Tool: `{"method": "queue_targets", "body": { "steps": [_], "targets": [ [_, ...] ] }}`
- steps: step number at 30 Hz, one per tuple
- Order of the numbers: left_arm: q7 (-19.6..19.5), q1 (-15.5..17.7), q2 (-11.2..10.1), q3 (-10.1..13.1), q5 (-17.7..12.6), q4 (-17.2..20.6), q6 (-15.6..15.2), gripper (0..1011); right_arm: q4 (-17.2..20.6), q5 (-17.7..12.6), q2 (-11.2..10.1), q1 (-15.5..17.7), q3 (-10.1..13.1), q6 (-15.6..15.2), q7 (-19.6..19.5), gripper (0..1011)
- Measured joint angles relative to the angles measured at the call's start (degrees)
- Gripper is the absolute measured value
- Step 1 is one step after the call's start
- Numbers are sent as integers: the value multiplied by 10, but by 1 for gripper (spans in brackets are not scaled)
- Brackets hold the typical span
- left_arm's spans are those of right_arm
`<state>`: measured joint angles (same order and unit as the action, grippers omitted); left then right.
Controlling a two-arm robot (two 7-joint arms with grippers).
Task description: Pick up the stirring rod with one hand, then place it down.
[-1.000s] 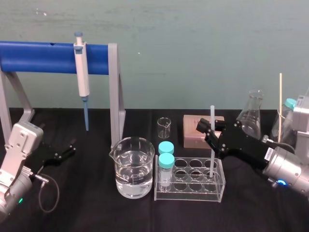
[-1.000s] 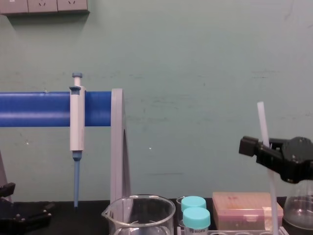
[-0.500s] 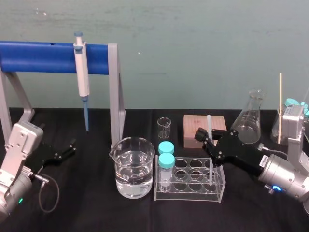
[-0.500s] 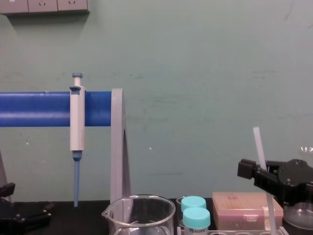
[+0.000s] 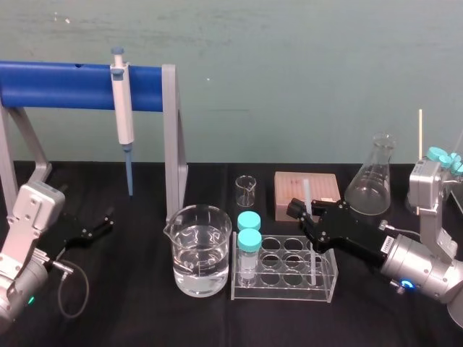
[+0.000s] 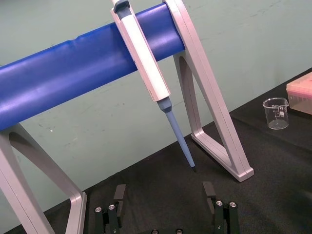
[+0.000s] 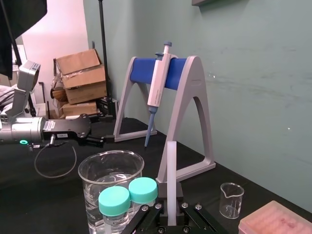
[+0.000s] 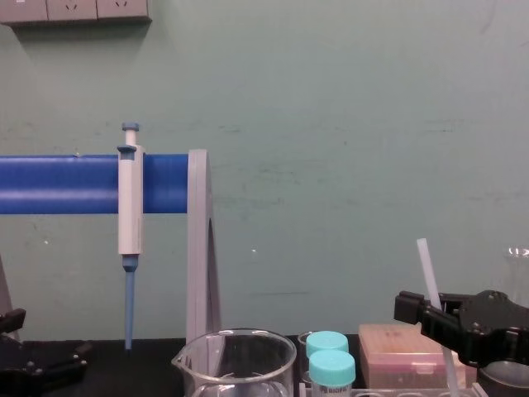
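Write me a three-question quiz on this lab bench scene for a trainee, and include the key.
1. True or false: the right gripper has its jaws shut on the stirring rod.
2. Where is the rod's lower end? A) in the water beaker B) in the test tube rack C) flat on the table
3. Fill in the blank: the left gripper, parked at the table's left side, has its jaws ____.

Key: 1 true; 2 B; 3 open.
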<state>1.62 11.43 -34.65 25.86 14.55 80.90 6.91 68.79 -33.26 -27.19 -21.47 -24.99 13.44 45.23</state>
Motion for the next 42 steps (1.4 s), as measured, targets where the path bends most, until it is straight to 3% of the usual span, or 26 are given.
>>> {"method": "queue_targets", "body": {
  "steps": [16, 24, 42],
  "targets": [
    [0, 0, 0, 0, 0, 0, 0, 1000, 1, 4, 1, -1, 0, 0, -2, 58],
    [0, 0, 0, 0, 0, 0, 0, 1000, 0, 3, 1, -1, 0, -1, -2, 242],
    [0, 0, 0, 0, 0, 0, 0, 1000, 0, 2, 1, -1, 0, -1, -2, 856]
  ]
}}
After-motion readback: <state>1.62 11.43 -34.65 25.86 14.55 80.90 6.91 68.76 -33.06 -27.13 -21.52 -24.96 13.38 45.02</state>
